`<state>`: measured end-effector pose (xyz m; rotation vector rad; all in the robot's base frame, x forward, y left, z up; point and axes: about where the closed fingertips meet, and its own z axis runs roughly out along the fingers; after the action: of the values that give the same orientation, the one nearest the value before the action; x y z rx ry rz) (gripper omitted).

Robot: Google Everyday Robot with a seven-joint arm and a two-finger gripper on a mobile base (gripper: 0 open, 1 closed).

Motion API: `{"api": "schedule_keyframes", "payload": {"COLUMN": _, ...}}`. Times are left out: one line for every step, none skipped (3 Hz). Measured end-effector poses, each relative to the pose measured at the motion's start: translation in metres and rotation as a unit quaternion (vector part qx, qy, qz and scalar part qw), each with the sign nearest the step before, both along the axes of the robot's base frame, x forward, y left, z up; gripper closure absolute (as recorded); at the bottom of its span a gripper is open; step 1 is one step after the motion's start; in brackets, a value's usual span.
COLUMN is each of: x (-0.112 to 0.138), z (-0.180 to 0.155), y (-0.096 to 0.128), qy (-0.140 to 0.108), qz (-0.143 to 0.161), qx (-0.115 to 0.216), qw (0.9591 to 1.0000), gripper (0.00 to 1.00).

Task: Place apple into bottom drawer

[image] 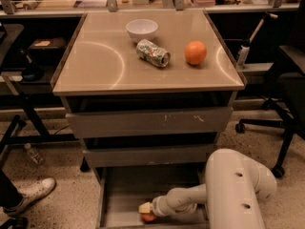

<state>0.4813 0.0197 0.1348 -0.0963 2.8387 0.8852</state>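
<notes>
Camera view: apple down in the open bottom drawer, gripper against it.

Red apple (148,217) lies on the grey floor of the bottom drawer (123,194), near its front edge. The gripper (145,209) touches it from just above and to the right; whether it is clamping the apple or loose cannot be told. The white arm (233,187) reaches in from the lower right. Two upper drawers (147,122) sit above. On the top (95,63) are a bowl (142,30), a can (152,53) on its side and an orange (196,52). A shoe (31,193) is on the floor at left.
</notes>
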Motion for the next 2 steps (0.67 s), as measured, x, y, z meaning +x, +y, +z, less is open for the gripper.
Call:
{"api": "schedule_keyframes", "payload": {"x": 0.0, "z": 0.0, "y": 0.0, "qy": 0.0, "qz": 0.0, "qx": 0.0, "qw": 1.0, "gripper": 0.11}}
{"api": "schedule_keyframes", "payload": {"x": -0.0001, "z": 0.0, "y": 0.0001, "qy": 0.0, "qz": 0.0, "qx": 0.0, "qw": 1.0, "gripper": 0.0}}
